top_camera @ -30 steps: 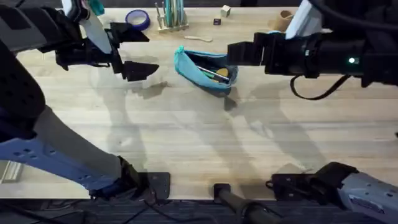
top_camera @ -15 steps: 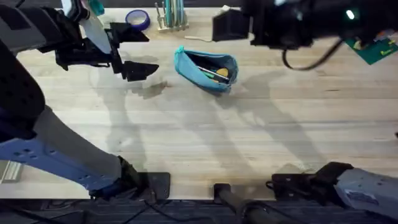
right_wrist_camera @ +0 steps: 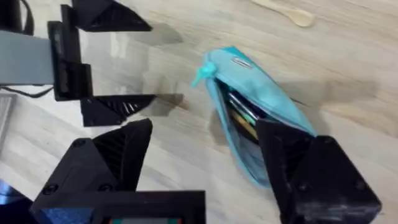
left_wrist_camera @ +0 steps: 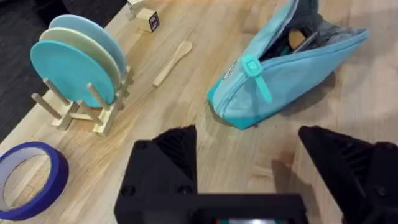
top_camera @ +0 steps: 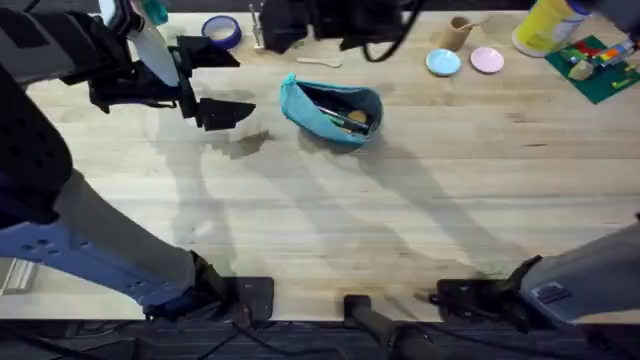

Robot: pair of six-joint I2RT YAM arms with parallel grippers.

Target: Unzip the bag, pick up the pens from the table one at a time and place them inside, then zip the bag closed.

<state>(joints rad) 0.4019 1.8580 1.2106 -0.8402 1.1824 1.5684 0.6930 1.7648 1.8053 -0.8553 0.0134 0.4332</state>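
The teal bag (top_camera: 335, 108) lies unzipped on the table (top_camera: 330, 220), back centre, its mouth gaping. Pens (top_camera: 350, 119) show inside it, also in the right wrist view as pens (right_wrist_camera: 244, 119) in the bag (right_wrist_camera: 264, 102). My left gripper (top_camera: 218, 85) hovers open to the bag's left, holding nothing. From the left wrist, the bag (left_wrist_camera: 292, 68) and its zipper pull (left_wrist_camera: 257, 74) lie just beyond the open left gripper (left_wrist_camera: 255, 162). The right arm (top_camera: 330, 20) is a dark blur over the table's back edge. My right gripper (right_wrist_camera: 211, 168) is open above the bag, holding nothing.
A blue tape roll (top_camera: 221, 30) and a plate rack (left_wrist_camera: 81, 68) stand at the back left. A wooden spoon (top_camera: 318, 62) lies behind the bag. At the back right are a cup (top_camera: 458, 32), two small discs (top_camera: 443, 63), a yellow bottle (top_camera: 545, 22) and a green board (top_camera: 598, 65).
The right arm has swung from the bag's right side up and leftward across the back of the table. The left arm and the bag have stayed put.
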